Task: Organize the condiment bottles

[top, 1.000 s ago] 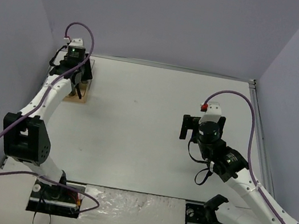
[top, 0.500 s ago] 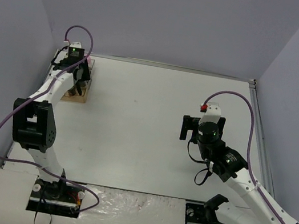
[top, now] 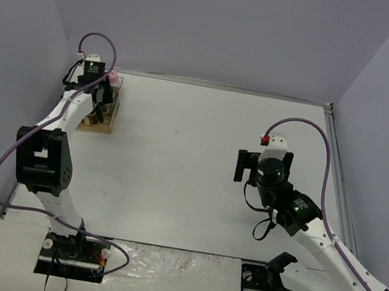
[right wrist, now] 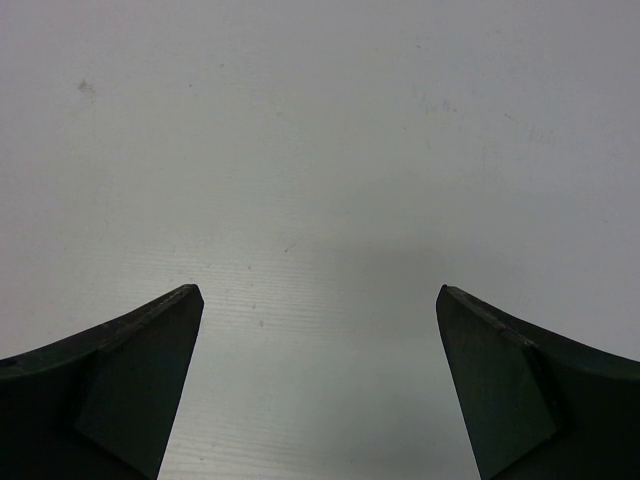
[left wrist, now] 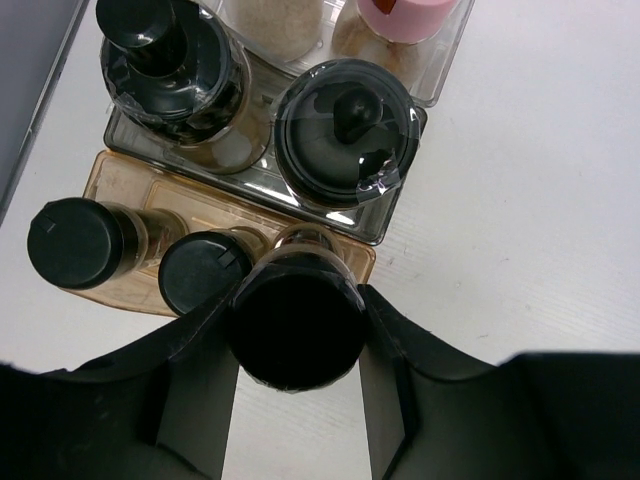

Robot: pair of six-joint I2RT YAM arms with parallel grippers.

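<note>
The left gripper [left wrist: 297,300] is clamped on a small clear spice jar with a flat black cap [left wrist: 297,338], upright over the right end of the front row of the tiered amber-and-clear rack [left wrist: 215,205], just beside another small black-capped jar [left wrist: 205,272]. Done well, I judge, it should sink straight, spare that neighbour, and release only once seated. The right gripper [right wrist: 318,292] hangs spread wide over the white table [right wrist: 320,120].

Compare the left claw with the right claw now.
The left claw is shut on a black-capped jar; the right claw stands wide open and empty. The left claw hangs over the rack; the right claw is over bare table. Both are dark and point down.
</note>
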